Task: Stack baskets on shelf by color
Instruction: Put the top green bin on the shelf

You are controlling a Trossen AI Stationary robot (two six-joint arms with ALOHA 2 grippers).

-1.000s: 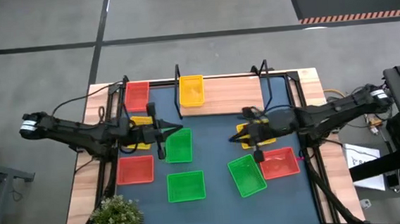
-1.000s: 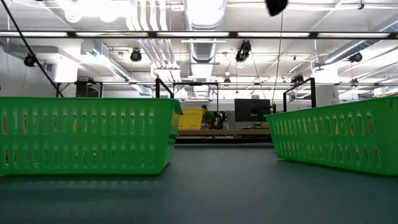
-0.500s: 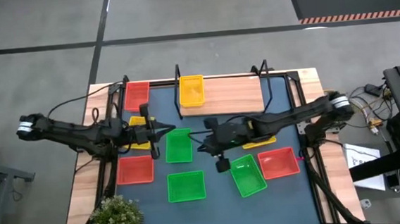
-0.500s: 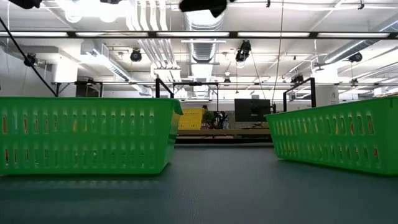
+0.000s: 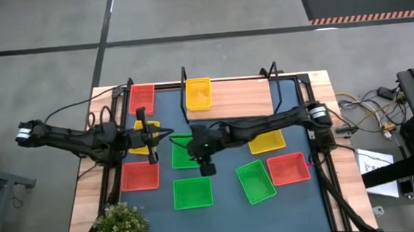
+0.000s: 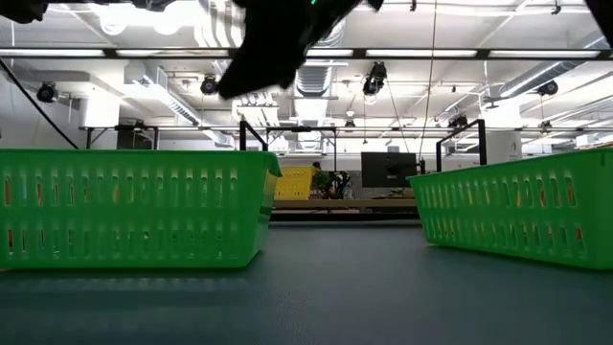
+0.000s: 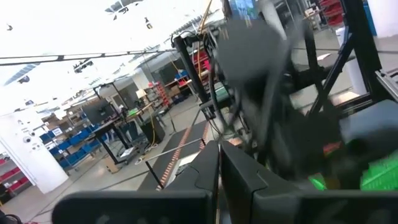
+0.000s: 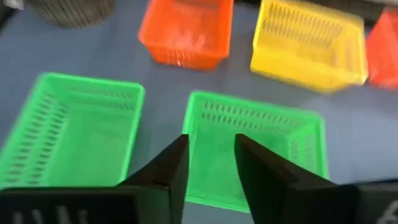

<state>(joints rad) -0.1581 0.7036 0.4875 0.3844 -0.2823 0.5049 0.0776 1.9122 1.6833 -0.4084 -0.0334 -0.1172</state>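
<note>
A green rectangular plastic mesh basket (image 5: 183, 151) lies mid-bench, under the right pincer (image 5: 205, 160), whose fingers stand apart. Likely step: reaching for it; next, descend astride a wall. The left pincer (image 5: 150, 143), together, waits nearby.

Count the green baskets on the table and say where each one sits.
3. One lies mid-table beneath the right tool, one near the front edge, and one angled beside a red-orange basket. None seems hidden.
</note>
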